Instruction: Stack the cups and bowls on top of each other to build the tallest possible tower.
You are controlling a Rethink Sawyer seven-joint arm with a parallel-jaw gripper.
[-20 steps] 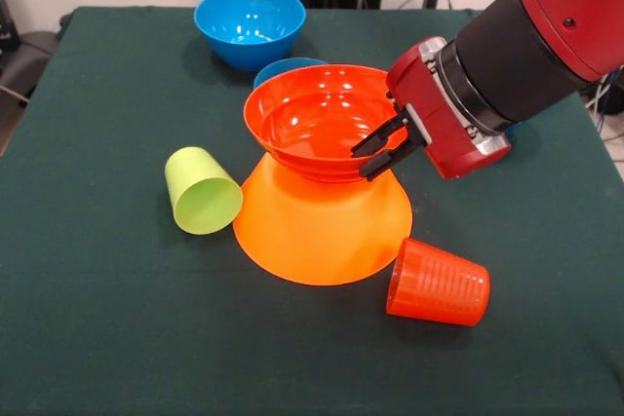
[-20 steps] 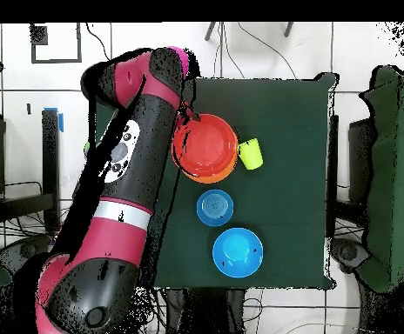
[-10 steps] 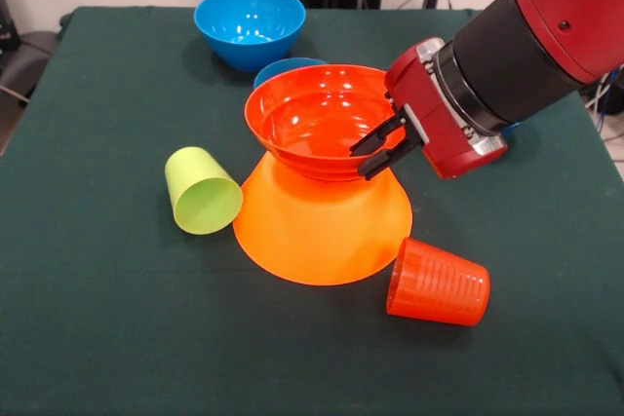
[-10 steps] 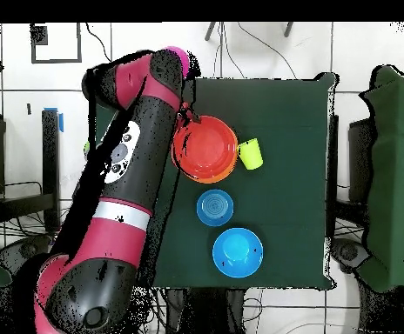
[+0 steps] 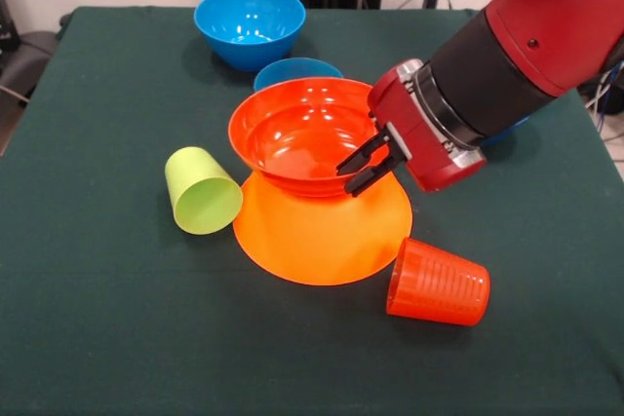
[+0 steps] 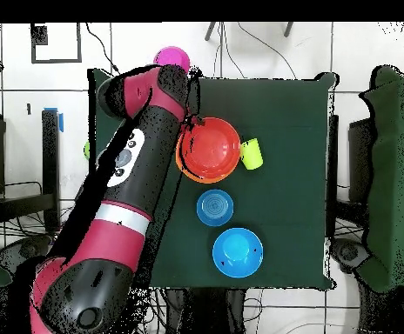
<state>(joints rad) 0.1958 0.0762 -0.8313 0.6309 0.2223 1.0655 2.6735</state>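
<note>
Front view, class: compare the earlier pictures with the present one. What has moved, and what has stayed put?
The red-orange bowl, gripped at its rim by the gripper, has slid leftward and a little lower on the upturned light-orange bowl; the arm followed. The lime green cup, orange cup and blue bowls kept their places.

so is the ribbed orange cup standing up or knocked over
Knocked over. The ribbed orange cup lies on its side on the table, its ribbed wall facing up, beside the upside-down light-orange bowl.

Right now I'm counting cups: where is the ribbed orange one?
In the front view, the ribbed orange cup lies on its side at the lower right, beside the upturned light-orange bowl's rim, below the gripper.
</note>
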